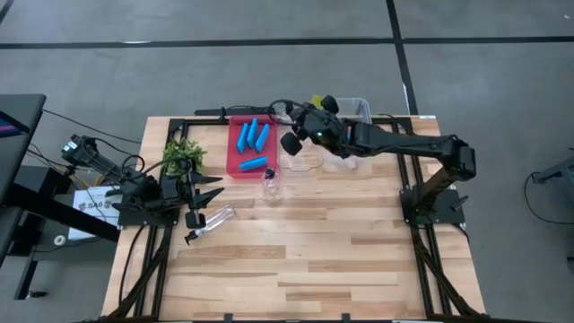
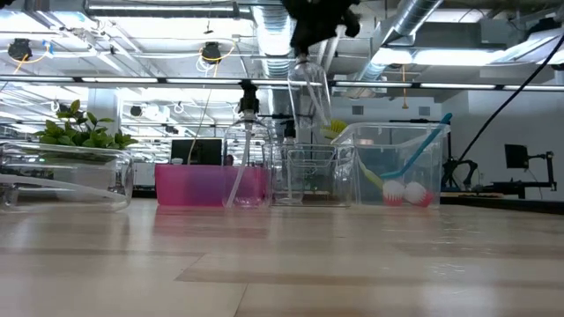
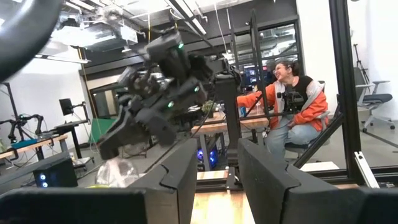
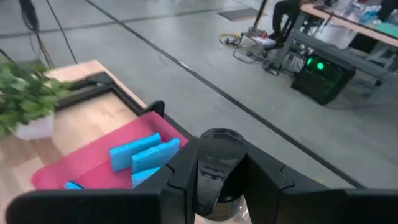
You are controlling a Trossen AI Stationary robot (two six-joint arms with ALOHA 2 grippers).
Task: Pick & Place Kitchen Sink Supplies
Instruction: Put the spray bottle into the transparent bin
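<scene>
My right gripper [image 1: 300, 136] is shut on a clear pump bottle [image 2: 310, 92], held high over the far middle of the table, above a small clear bin [image 2: 310, 176]. A second clear bottle [image 1: 272, 185] stands upright on the table. A third [image 1: 215, 218] lies on its side by my left gripper [image 1: 204, 191], which is open and empty at the table's left. Several blue sponges [image 1: 252, 139] lie in the red tray [image 1: 235, 166]. Brushes [image 2: 401, 172] stand slanted in a clear bin [image 2: 432, 141]. My right gripper pinches the bottle's black pump top [image 4: 217, 155] between its two fingers [image 4: 180, 177], one on each side. The fingers come from above. The clear body [image 2: 313, 101] hangs below them, a little tilted, lifted clear of the table and bins.
A small green plant [image 1: 184, 154] stands at the far left, by the tray. Clear bins [image 1: 357, 109] stand at the far right of the tray. The near half of the wooden table [image 1: 305, 269] is bare. A person [image 3: 292, 99] sits in the room beyond the table.
</scene>
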